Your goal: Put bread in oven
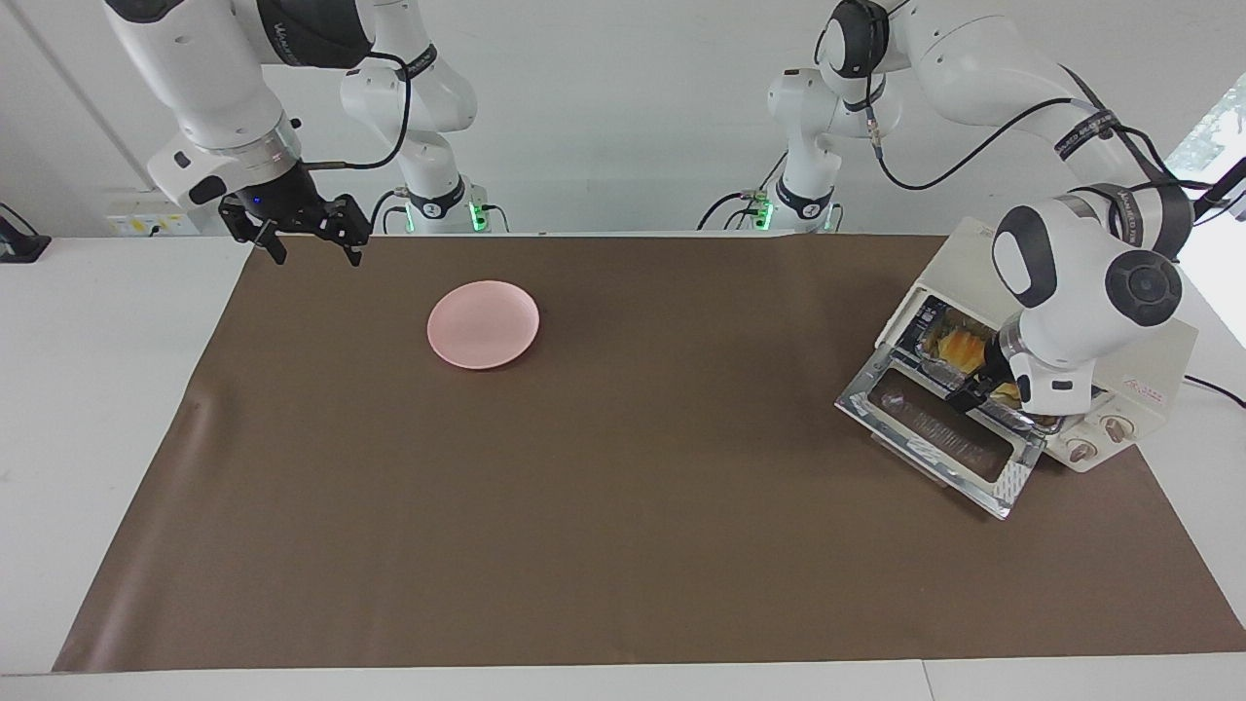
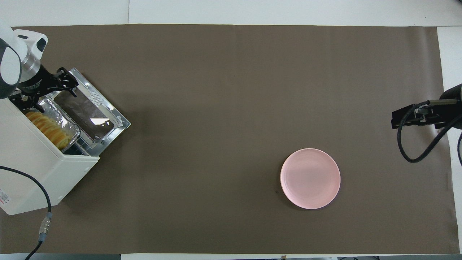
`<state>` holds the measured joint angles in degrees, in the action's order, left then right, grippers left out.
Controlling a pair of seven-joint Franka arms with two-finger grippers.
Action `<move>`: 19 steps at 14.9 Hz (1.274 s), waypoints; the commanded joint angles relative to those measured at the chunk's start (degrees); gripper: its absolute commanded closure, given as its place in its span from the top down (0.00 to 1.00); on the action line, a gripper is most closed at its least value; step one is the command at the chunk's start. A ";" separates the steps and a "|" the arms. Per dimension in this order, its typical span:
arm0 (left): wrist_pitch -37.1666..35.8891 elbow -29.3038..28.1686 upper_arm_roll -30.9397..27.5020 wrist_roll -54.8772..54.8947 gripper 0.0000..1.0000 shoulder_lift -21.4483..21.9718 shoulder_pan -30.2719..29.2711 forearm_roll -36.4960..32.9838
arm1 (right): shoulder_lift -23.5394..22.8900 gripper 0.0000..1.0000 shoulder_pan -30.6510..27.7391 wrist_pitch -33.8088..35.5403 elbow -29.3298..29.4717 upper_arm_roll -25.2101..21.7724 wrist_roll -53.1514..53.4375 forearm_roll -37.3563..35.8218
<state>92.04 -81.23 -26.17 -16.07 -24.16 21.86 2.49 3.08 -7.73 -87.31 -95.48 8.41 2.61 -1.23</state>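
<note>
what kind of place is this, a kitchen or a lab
Most likely a robotics lab staged as a kitchen. Two robot arms stand at a white table covered by a brown mat, with bare white walls around. The only kitchen items are an oven holding bread and a pink plate.

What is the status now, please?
Left gripper open at oven mouth, holds nothing. Right gripper open, waiting. Bread on foil tray inside; door down.

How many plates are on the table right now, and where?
1. The pink plate lies bare on the brown mat, toward the right arm's end of the table. None shows at the oven; part of its inside is hidden by the left arm.
</note>
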 commanded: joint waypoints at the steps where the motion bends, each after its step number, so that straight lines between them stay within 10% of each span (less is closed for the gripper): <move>1: -4.39 -0.51 -0.11 9.54 1.00 4.90 0.64 -0.82 | 1.05 1.00 -0.79 0.48 -1.03 0.38 -0.85 0.88; 11: -15.66 -2.35 0.59 25.21 1.00 17.21 4.59 -0.82 | 1.05 1.00 -0.79 0.48 -1.03 0.38 -0.85 0.88; 19: -16.90 -6.48 16.91 25.21 1.00 22.49 -9.62 -0.99 | 1.05 1.00 -0.79 0.48 -1.03 0.38 -0.85 0.88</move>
<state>73.83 -84.00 -15.36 8.35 -4.50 17.54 2.48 3.08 -7.73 -87.31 -95.48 8.41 2.61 -1.23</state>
